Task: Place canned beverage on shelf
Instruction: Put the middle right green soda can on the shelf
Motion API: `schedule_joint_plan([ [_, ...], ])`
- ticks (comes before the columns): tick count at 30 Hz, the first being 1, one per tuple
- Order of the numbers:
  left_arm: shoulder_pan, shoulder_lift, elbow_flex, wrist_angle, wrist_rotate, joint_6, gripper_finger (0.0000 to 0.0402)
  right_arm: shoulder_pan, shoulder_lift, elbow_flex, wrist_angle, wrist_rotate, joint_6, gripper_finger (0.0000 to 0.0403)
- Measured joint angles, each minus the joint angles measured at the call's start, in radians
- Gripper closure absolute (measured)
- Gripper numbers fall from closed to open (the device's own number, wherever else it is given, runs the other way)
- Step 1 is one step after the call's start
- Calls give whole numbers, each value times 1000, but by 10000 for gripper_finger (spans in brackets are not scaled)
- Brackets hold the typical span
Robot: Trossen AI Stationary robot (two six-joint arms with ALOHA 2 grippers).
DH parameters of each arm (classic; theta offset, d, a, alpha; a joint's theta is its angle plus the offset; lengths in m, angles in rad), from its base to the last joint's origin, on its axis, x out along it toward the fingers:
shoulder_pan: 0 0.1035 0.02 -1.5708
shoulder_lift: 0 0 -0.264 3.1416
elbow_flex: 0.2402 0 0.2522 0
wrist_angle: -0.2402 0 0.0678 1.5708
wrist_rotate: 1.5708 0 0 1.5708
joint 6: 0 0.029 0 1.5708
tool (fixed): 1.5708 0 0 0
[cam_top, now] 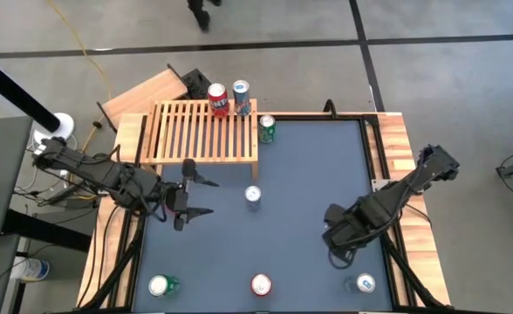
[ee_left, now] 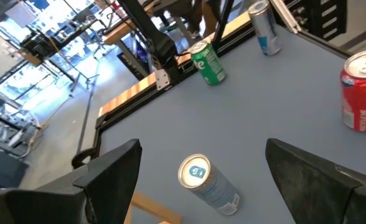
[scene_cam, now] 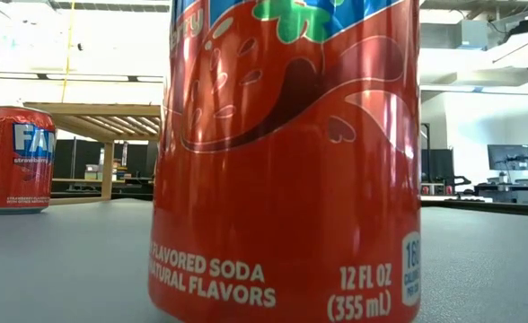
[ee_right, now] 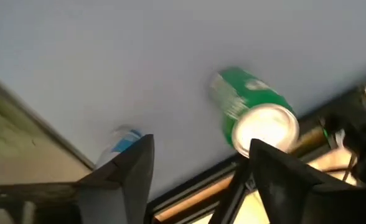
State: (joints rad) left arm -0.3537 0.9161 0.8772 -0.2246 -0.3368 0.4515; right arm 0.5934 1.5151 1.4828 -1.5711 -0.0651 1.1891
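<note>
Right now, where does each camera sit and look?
High: above the table, straight down; left end effector and right end effector show.
Low: tabletop height, looking level; red can fills it, no arm.
Left wrist: on left arm, past its open fingers, at blue can.
Right wrist: on right arm, past its fingers, at green can.
Shared: high view shows that blue can too.

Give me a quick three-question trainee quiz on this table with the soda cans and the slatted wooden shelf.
1. How many cans stand on the light slatted wooden shelf?
2. True or false: the left gripper holds a can.
3. The green can nearest the shelf stands: A on it; B on the grey table beside it; C under it.
Key: 1 two, the red can and the blue-and-silver can; 2 false, it is open and empty; 3 B.
</note>
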Motion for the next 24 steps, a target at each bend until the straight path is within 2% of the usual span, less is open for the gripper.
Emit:
schedule_joint_plan([
  [4,27,0,0,12,45,-14,70,1,-112,-123,3,-3,158,133],
  [7,42,0,0,15,53,-21,70,-9,-179,-202,42,-34,163,127],
  [13,64,0,0,14,82,-53,70,5,-214,-297,52,-35,-101,126],
  [24,69,0,1,14,91,-89,70,-1,-212,-346,41,-11,-449,126],
])
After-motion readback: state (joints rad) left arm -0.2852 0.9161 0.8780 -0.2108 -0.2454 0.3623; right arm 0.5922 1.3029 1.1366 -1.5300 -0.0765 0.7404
